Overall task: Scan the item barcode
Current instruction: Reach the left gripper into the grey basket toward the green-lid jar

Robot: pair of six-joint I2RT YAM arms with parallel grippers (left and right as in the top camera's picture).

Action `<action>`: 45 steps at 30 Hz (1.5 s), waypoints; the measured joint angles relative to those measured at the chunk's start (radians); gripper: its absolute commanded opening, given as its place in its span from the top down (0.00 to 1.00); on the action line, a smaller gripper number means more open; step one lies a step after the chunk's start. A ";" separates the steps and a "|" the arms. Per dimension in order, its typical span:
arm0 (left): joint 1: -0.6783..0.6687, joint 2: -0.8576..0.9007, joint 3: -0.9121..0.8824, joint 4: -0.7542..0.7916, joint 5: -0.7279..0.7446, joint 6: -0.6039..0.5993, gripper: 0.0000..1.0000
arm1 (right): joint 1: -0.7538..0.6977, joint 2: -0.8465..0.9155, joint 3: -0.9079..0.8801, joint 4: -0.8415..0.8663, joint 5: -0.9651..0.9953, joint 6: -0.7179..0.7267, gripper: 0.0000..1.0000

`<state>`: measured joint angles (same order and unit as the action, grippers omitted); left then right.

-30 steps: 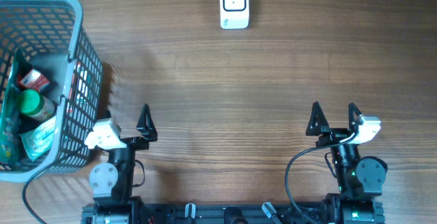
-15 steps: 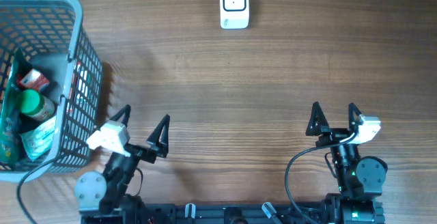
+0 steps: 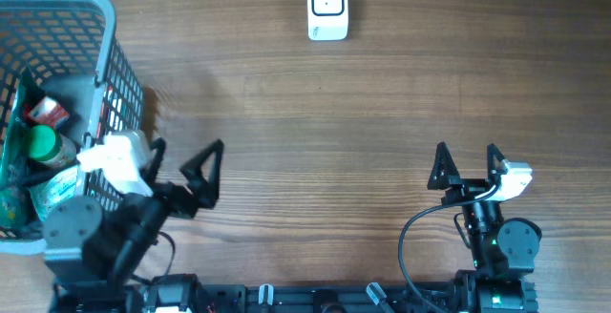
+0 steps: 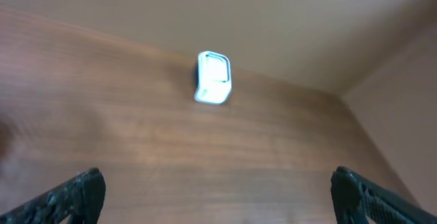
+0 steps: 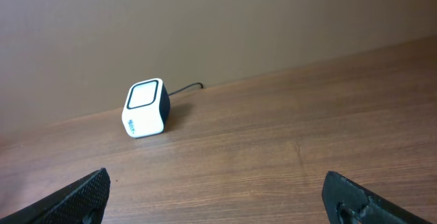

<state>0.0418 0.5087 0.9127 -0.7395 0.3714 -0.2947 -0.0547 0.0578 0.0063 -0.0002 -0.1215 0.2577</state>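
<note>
Beside the basket point(image 3: 119, 84), my left gripper point(image 3: 184, 156) hangs w/ jaws apart, empty; right gripper point(image 3: 466, 156) same. Items point(image 3: 43, 149) unpicked inside, barcode scanner point(image 3: 326, 6) unused: task barely begun.

Probably a mock shop checkout: barcode scanner point(image 3: 327, 7) and grocery basket point(image 3: 103, 55) on a wooden table point(image 3: 334, 113).

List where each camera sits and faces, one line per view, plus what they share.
Overhead: above the table, looking straight down; left hand, right hand, basket, scanner.
Left wrist: behind the left hand, facing forward at the scanner; own fingertips at bottom corners.
Right wrist: behind the right hand, likewise facing the scanner; own fingertips show.
Shared: all three see the scanner.
</note>
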 measured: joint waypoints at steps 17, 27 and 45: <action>0.480 0.898 0.912 -0.528 -0.606 -0.372 0.01 | 0.000 0.003 0.000 0.000 0.001 0.000 0.01; 0.592 1.198 0.848 -0.533 -0.497 -0.405 0.00 | 0.000 0.003 0.000 0.000 0.003 0.000 0.00; 0.603 1.260 0.632 -0.308 -0.546 -0.407 0.00 | 0.000 0.003 0.000 0.000 0.003 0.000 0.00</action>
<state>0.6449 1.7691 1.5452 -1.0477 -0.1749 -0.7021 -0.0547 0.0608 0.0063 0.0002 -0.1184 0.2577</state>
